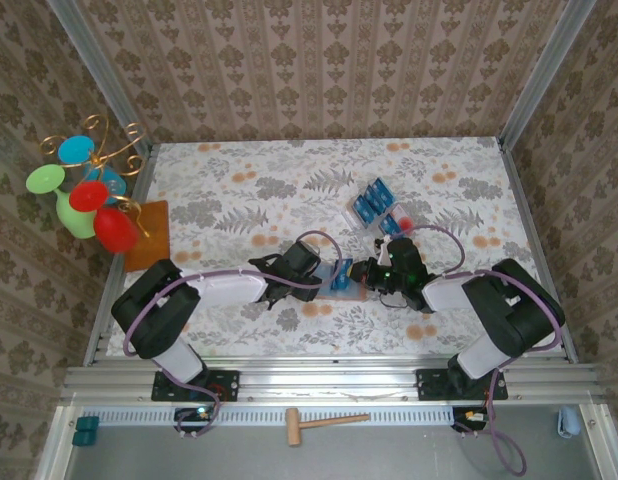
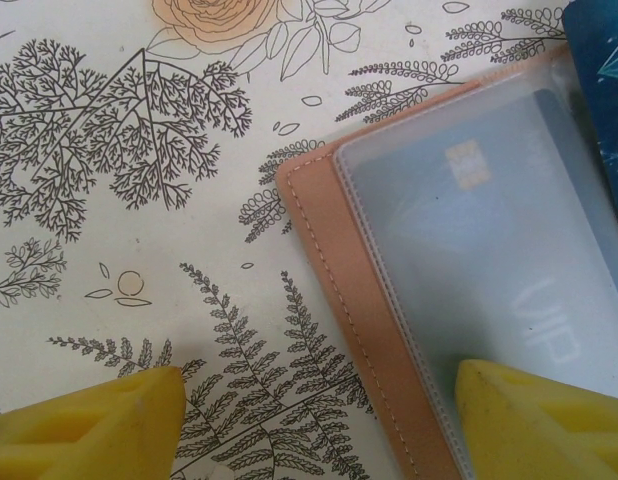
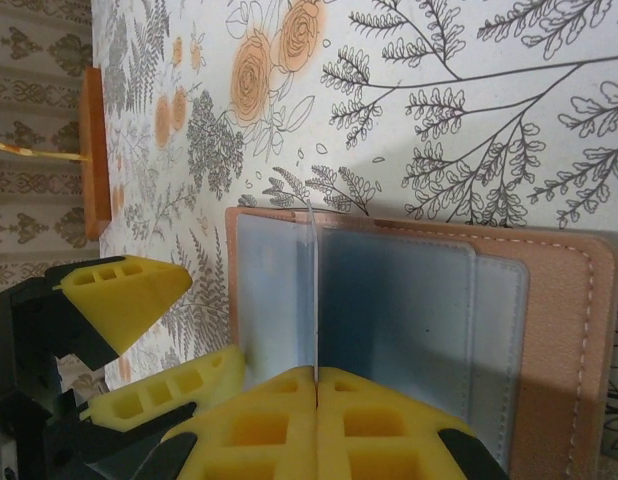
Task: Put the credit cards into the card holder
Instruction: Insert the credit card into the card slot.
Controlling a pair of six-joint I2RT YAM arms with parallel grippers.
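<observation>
The bench (image 1: pixel 239 180) is carrying a pale cloth printed with grey ferns and orange roses. It is sitting inside an aluminium frame (image 1: pixel 534 70), with brown damask-patterned walls (image 1: pixel 319 60) closing in three sides. The card holder (image 1: pixel 341 278) is lying open on the cloth near the front centre, between the two arms, with its pinkish-brown stitched cover underneath and its clear sleeves facing up. The right tool (image 3: pixel 316 378) is pressing its yellow fingers together on a blue credit card, keeping that card up over the card holder. The left tool (image 2: pixel 319 385) is standing spread, one finger (image 2: pixel 99 430) over bare cloth and the other over the sleeve near the holder's border; contact cannot be told. One card (image 2: pixel 489 250) with a gold chip is showing through a sleeve, and the blue card (image 2: pixel 604 100) is held up over the holder by the right tool. More credit cards (image 1: pixel 371 205) are standing in a clear tray (image 1: pixel 357 218) with a red dot, behind the holder. An orange-brown mat (image 1: pixel 149 235) is lying at the left edge beside a coloured wire ornament (image 1: pixel 84 185). A wooden mallet (image 1: pixel 324 423) is lying on the grey ledge in front.
</observation>
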